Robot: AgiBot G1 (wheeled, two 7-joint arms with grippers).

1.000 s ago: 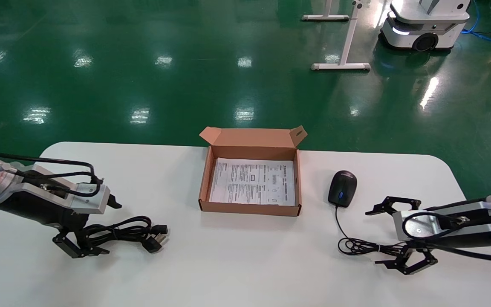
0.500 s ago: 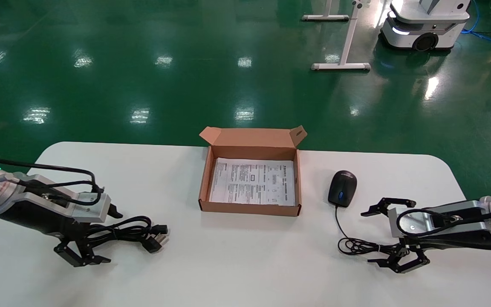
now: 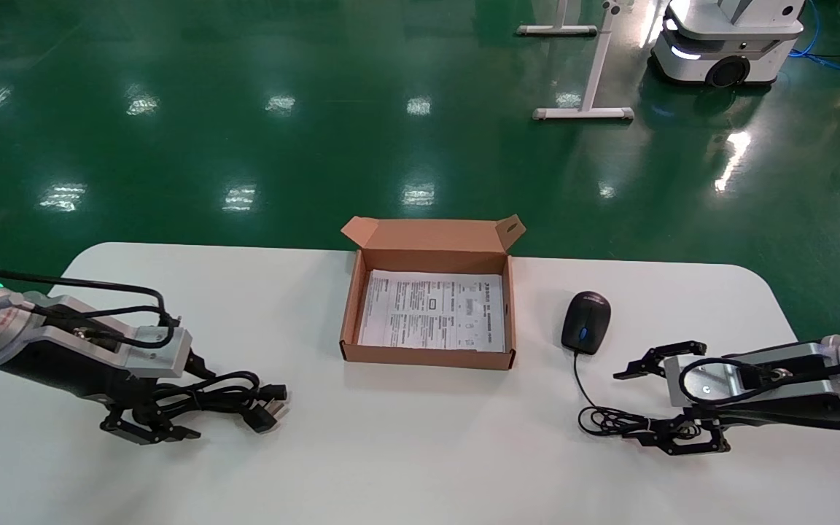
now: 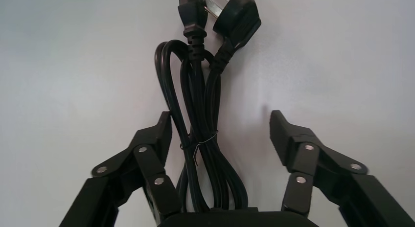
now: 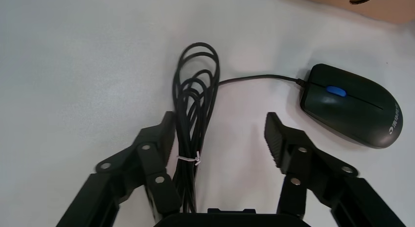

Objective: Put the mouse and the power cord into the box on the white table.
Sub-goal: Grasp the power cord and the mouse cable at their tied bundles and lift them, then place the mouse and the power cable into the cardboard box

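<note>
The thick black power cord (image 3: 234, 396) lies bundled on the white table (image 3: 405, 445) at the left. My left gripper (image 3: 192, 403) is open and low around it, with the bundle (image 4: 198, 114) between its fingers, close to one of them. At the right sits the black mouse (image 3: 585, 321) with its blue wheel. Its thin coiled wire (image 3: 613, 423) lies inside my open right gripper (image 3: 623, 406), close against one finger (image 5: 156, 139), while the mouse (image 5: 352, 104) lies off to the side. The open cardboard box (image 3: 427, 357), lined with a printed sheet, stands between them.
Bare tabletop lies on either side of the box. Beyond the table's far edge is green floor with a white stand (image 3: 584, 113) and a white mobile robot base (image 3: 726, 40).
Both grippers have sunk toward the tabletop. The left one moved a little right over the power cord. The right one moved left so the mouse's wire sits deeper between its fingers.
</note>
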